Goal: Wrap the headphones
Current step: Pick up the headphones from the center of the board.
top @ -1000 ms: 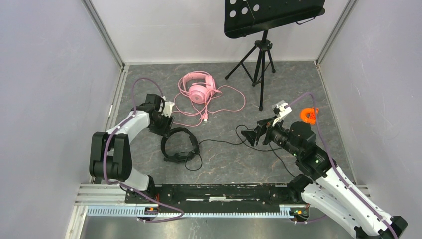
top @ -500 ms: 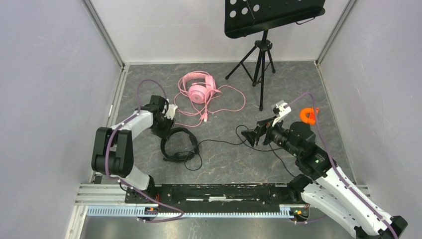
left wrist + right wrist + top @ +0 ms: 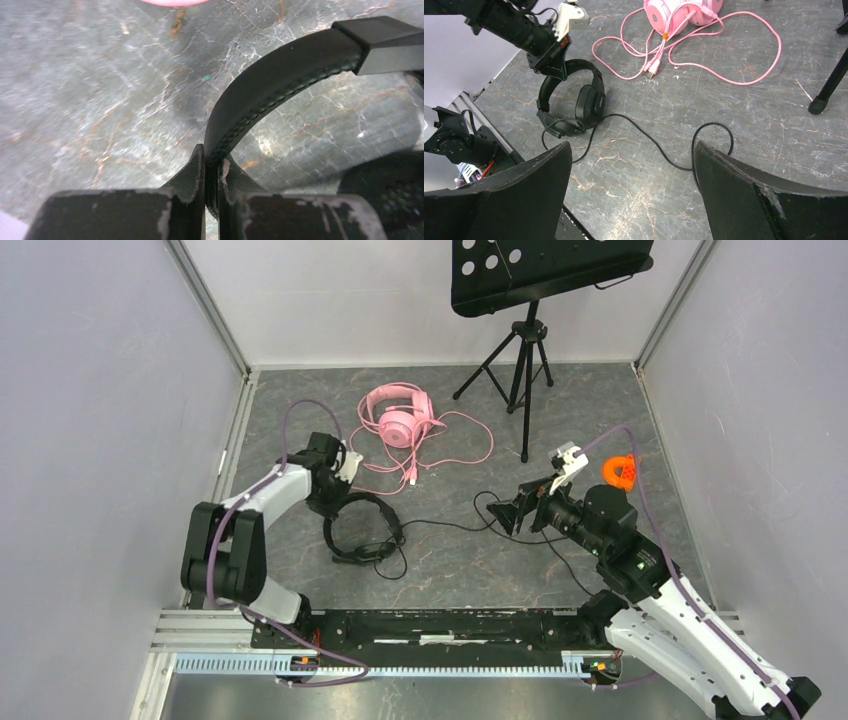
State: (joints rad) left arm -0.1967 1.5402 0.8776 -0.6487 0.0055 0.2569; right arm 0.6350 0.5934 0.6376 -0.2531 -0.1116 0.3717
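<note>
Black headphones (image 3: 591, 102) lie on the table (image 3: 460, 575), headband (image 3: 260, 95) clamped in the left hand (image 3: 211, 162); the right hand (image 3: 631, 150) stands wide open, holding nothing.

My left gripper (image 3: 212, 167) fills the bottom edge, its two scuffed black fingers (image 3: 191, 176) pinched tight on the black headband (image 3: 280, 80) of a pair of headphones. The stitched band arcs up and right to a boxy slider (image 3: 385, 45). A dark mesh ear cup (image 3: 385, 200) sits lower right. Underneath lies a grey marbled table (image 3: 100, 90). A pink sliver (image 3: 172, 1) touches the top edge.
</note>
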